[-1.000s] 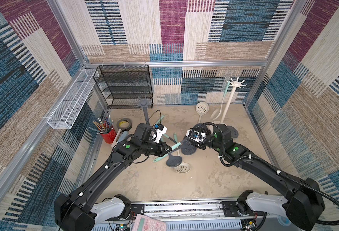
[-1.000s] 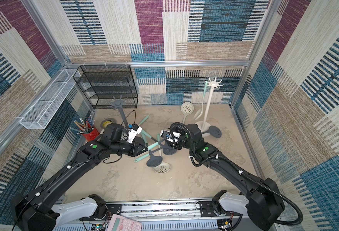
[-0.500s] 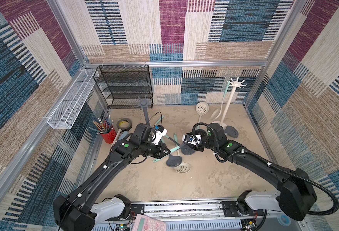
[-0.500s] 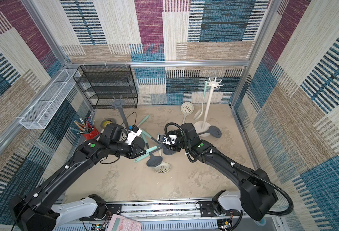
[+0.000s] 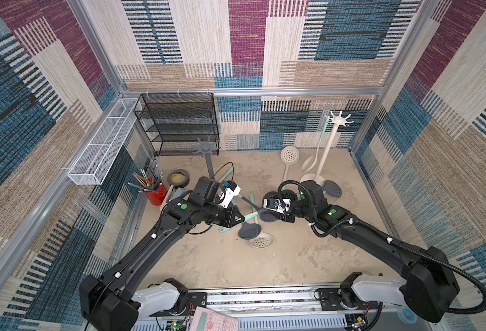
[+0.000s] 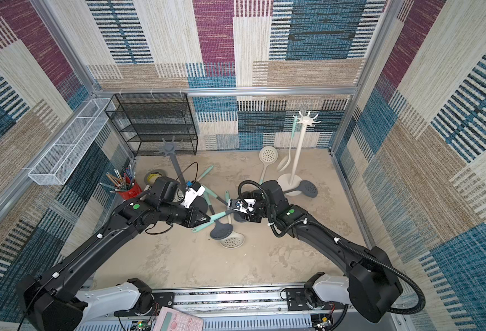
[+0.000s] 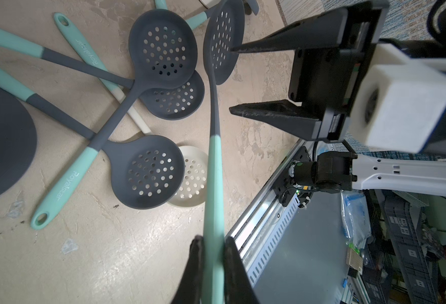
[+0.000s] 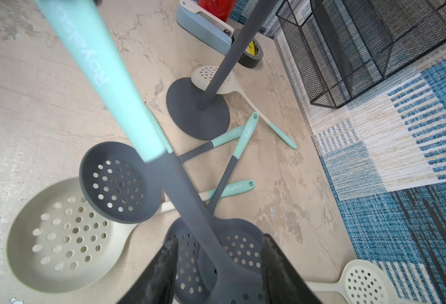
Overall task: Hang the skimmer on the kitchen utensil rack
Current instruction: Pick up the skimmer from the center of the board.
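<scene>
Skimmer (image 7: 212, 184) is clenched by its handle in the left gripper (image 7: 211, 239). Its grey head sits between the parted fingers of the right gripper (image 8: 219, 239), seen best from the wrist views. Both top views show the mint handle bridging the grippers.

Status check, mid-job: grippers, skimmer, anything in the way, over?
Left gripper shut on grey skimmer, mint handle. Right gripper open, jaws straddling its head. Skimmer off the table, not yet hung. Loose skimmers piled beneath.
</scene>
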{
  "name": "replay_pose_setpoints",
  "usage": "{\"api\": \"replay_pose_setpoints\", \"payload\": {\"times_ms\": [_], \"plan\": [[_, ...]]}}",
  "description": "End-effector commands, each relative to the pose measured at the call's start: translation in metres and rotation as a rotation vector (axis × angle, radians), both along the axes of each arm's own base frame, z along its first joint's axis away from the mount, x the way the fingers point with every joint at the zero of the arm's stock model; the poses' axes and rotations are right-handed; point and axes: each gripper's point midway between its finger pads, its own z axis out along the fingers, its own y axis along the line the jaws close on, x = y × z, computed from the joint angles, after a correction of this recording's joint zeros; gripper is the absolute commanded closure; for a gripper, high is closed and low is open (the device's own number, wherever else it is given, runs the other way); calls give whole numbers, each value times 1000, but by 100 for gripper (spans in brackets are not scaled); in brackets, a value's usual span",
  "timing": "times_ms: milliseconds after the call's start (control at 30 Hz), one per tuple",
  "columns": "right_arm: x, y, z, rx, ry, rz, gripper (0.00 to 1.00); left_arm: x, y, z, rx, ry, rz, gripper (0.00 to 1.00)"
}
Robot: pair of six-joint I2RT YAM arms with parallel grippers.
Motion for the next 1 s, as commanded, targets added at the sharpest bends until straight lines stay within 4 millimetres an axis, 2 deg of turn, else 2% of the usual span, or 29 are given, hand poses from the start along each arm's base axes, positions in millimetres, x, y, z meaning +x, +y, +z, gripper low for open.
{"api": "replay_pose_setpoints", "payload": {"times_ms": [0,267,400,533,633,767,800,900,967], "plan": [[4,5,6,18,-9,6,48,1,-5,10,-25,-58,-52,100],[10,16,2,23,14,32,49,-1,-5,12,-41,-54,-51,100],[12,20,-3,18,25,39,53,-1,-6,14,-51,-61,-46,100],[14,21,-3,16,22,36,63,0,-6,17,-59,-68,-43,100],[14,20,-5,11,29,24,75,-3,-10,22,-87,-60,-58,100],[11,15,6,53,6,-5,89,-3,-12,31,-120,-70,-47,100],[9,13,9,66,-3,-12,91,-2,-12,33,-129,-74,-38,95],[7,4,20,109,-35,-64,93,3,-12,38,-147,-96,-8,68],[8,-2,27,139,-58,-101,95,5,-12,40,-165,-111,5,54]]}}
